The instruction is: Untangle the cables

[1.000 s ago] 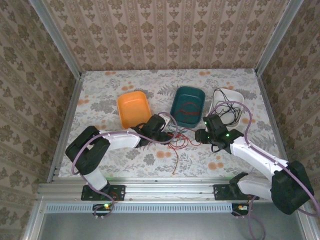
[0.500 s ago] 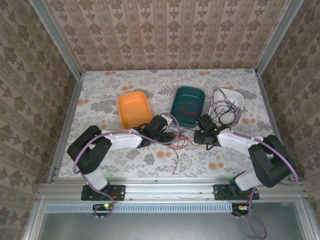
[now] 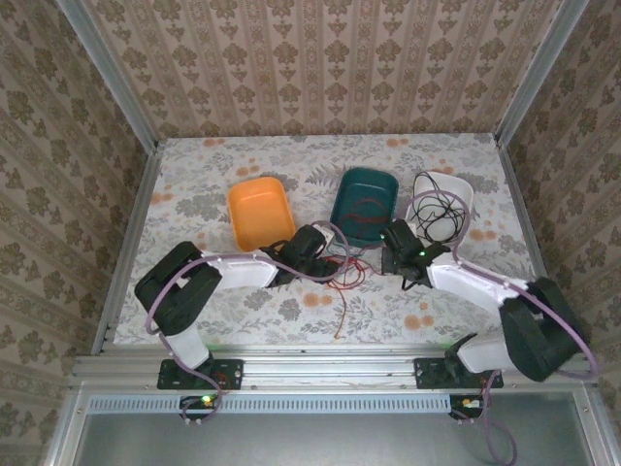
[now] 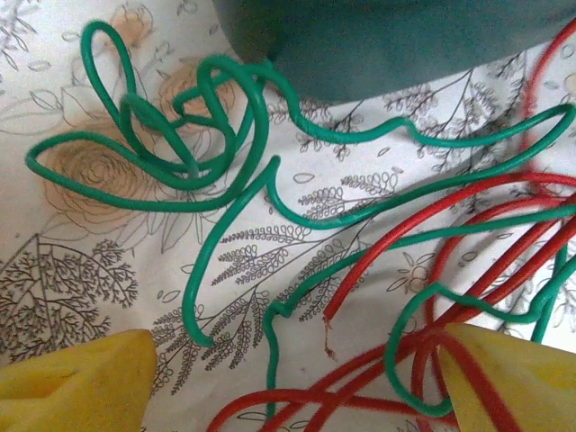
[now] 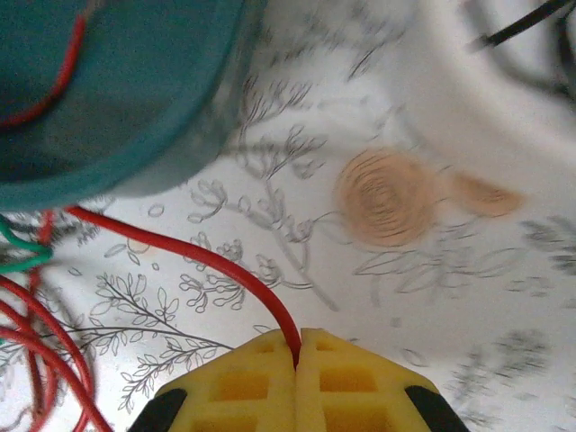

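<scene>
While right pincer point(image 5: 299, 349) nips red cable point(image 5: 205, 261), left pincer point(image 4: 292, 364) gapes.

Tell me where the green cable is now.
In the left wrist view, the green cable lies in loops on the table, just in front of the teal tray, left of the red cables and tangled with them.

Top view, mid-frame, three trays in a row: orange tray point(image 3: 260, 211) left of centre, teal tray point(image 3: 380, 180) centre, white tray point(image 3: 464, 189) right. All on the flower-print table point(image 3: 213, 165). Patterned wallpaper walls point(image 3: 320, 68) around. Aluminium rail point(image 3: 320, 367) along the lower edge.
</scene>
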